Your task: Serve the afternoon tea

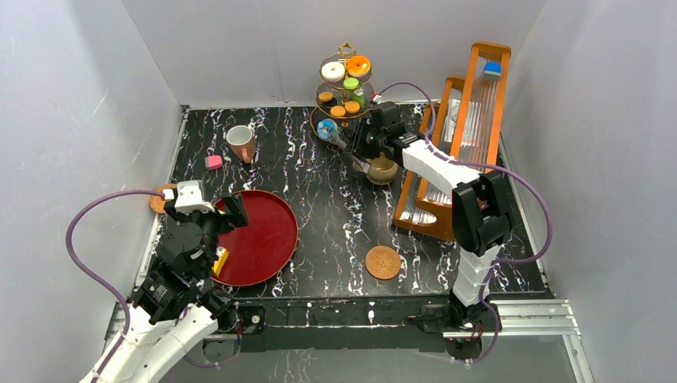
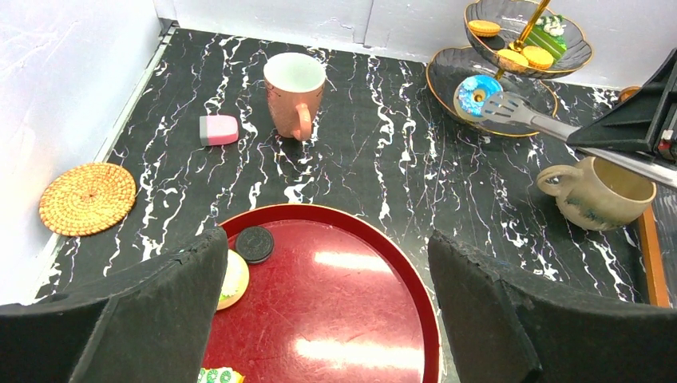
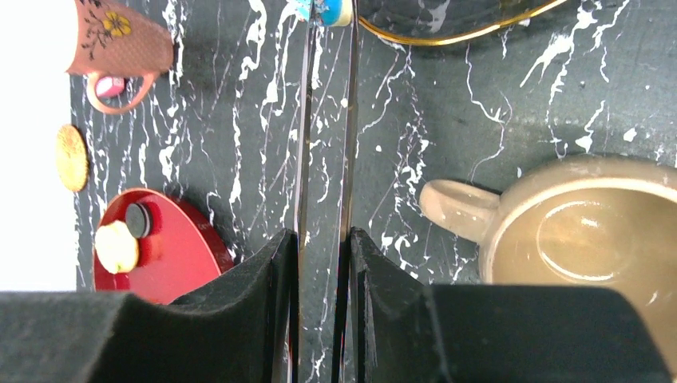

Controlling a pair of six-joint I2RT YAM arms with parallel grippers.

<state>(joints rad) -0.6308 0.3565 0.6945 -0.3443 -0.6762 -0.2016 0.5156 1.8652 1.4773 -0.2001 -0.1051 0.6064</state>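
**Blue donut in tongs at the stand's lowest tier**

The blue donut [image 2: 477, 94] is pinched in the tongs [image 2: 531, 118] over the bottom plate of the gold three-tier stand [image 2: 445, 72], at the far side of the bench [image 2: 383, 159]. Whether it touches the plate is unclear. The right end effector [image 3: 322, 251] is clamped narrow on the tong arms, beside the beige mug [image 2: 599, 191]. The left end effector [image 2: 327, 247] gapes wide above the red tray [image 2: 351, 319].

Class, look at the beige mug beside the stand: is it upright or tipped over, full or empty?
Upright and empty: the beige mug stands mouth-up, and its bare glazed bottom is visible inside.
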